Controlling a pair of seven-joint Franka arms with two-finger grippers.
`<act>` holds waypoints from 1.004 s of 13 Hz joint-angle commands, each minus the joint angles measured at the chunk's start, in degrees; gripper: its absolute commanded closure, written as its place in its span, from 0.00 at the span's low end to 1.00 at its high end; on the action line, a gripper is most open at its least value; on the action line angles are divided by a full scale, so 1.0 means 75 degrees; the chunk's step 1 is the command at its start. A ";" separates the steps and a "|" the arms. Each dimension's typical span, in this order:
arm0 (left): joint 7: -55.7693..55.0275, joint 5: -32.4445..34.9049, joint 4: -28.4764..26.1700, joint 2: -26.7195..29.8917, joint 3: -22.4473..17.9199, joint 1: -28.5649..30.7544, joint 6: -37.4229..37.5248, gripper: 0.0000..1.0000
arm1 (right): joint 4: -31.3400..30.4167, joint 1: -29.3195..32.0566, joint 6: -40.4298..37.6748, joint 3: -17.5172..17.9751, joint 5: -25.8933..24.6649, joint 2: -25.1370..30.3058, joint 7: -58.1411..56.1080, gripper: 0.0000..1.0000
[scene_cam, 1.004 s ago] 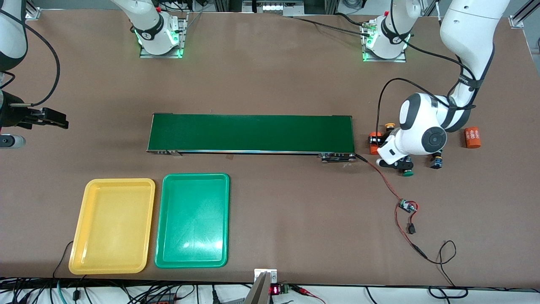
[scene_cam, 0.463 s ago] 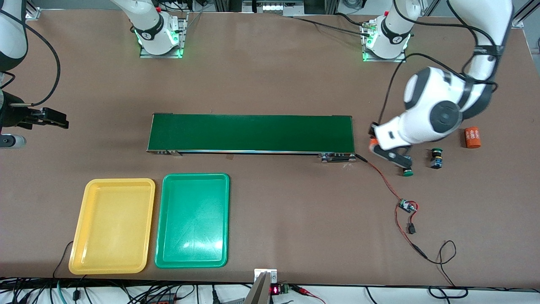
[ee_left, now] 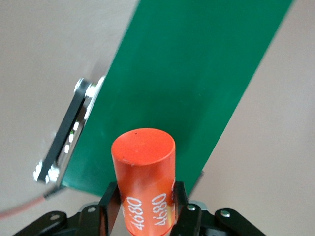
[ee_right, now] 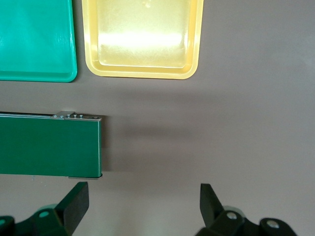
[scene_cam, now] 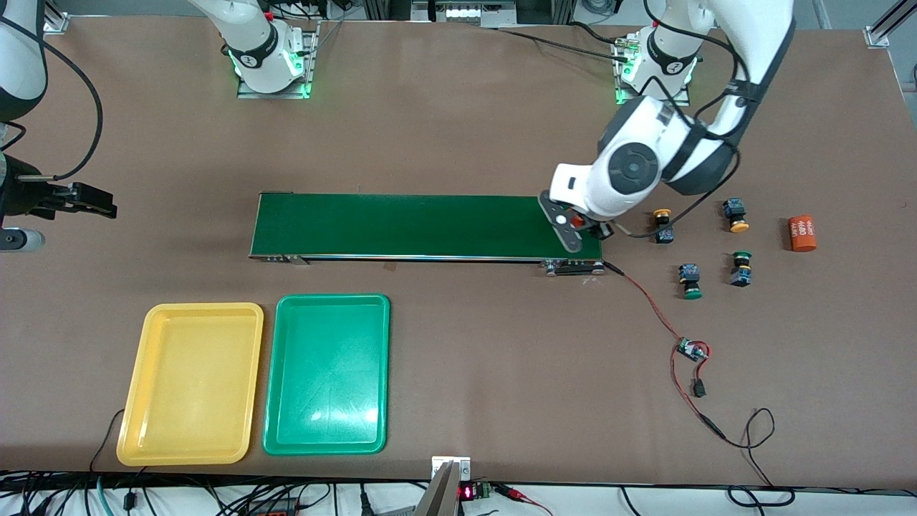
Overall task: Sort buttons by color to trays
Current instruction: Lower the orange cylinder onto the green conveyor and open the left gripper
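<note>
Over belt end: left hand now carries orange cylinder | right hand waits, spread

We see the left arm: glossy white rounded shells, grey round joint caps, black cables, its base glowing green, black fingers.

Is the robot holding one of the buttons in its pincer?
No, the left pincer grips an orange cylinder with white print over the green conveyor belt.
</note>
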State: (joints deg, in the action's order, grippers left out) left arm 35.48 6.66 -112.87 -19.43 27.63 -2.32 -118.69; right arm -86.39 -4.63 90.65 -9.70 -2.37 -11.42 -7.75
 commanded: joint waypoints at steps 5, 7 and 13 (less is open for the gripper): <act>0.1575 0.1936 -0.0371 -0.0211 0.0055 -0.0394 -0.0510 0.31 | -0.0036 0.0032 -0.0063 0.0028 0.0023 0.0058 -0.0104 0.00; 0.1563 0.1901 -0.0478 0.0104 0.0253 -0.0418 -0.0417 0.00 | -0.0036 0.0032 -0.0063 0.0028 0.0023 0.0058 -0.0116 0.00; 0.1656 0.1865 -0.0244 0.0820 -0.0493 0.0132 -0.0568 0.00 | -0.0036 0.0032 -0.0075 0.0028 0.0023 0.0058 -0.0116 0.00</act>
State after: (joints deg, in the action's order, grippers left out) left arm 46.17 20.00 -114.66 -14.84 27.24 -4.11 -121.87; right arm -86.39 -4.63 90.61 -9.70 -2.37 -11.43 -7.75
